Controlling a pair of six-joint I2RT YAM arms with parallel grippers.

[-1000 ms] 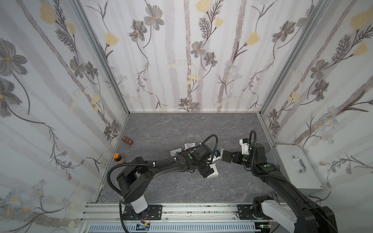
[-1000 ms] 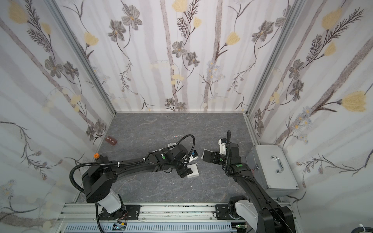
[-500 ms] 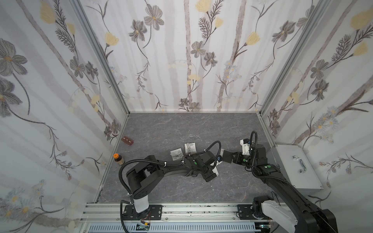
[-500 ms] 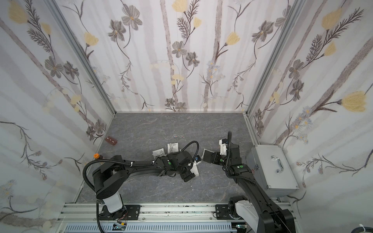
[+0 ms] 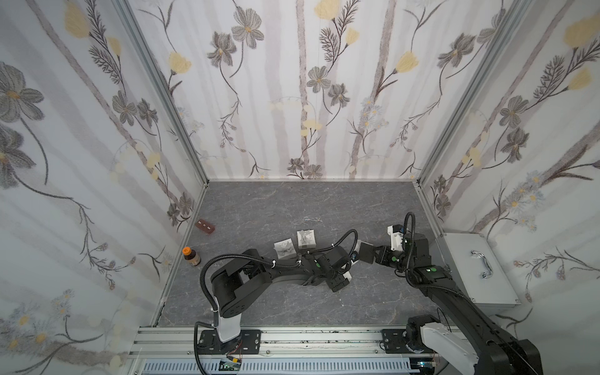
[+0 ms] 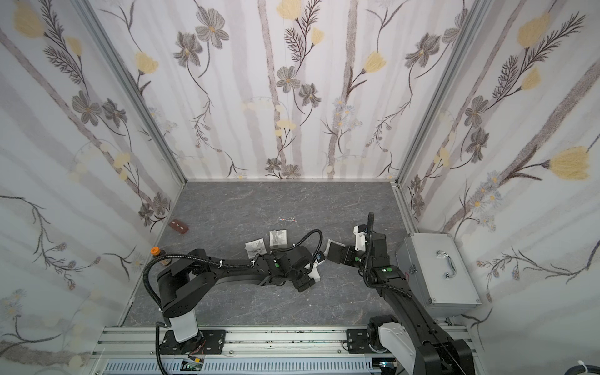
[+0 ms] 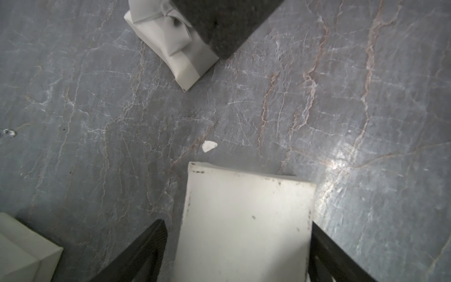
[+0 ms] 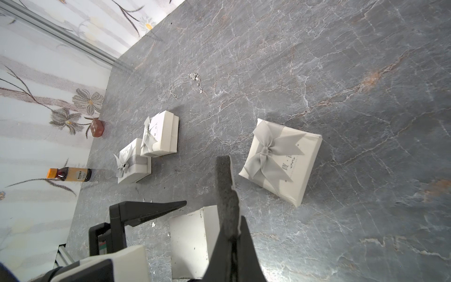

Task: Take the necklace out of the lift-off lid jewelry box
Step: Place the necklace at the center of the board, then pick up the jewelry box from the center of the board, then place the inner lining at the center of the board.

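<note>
While our right tool [image 5: 376, 256] clamps the foam insert [image 8: 225, 185] and our left tool [image 7: 236, 222] straddles the box base [image 7: 249, 195], jaws apart, the necklace [image 8: 186, 83] lies out on the table [image 8: 341, 73]. Withdrawing askew, we could drag the base.

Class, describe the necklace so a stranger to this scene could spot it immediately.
On the grey marble tabletop, find the two small white bow-tied boxes side by side. Beyond them, toward the back wall, the necklace lies on bare stone. Unlike its boxy neighbours, it is a thin, loose silver chain.
</note>
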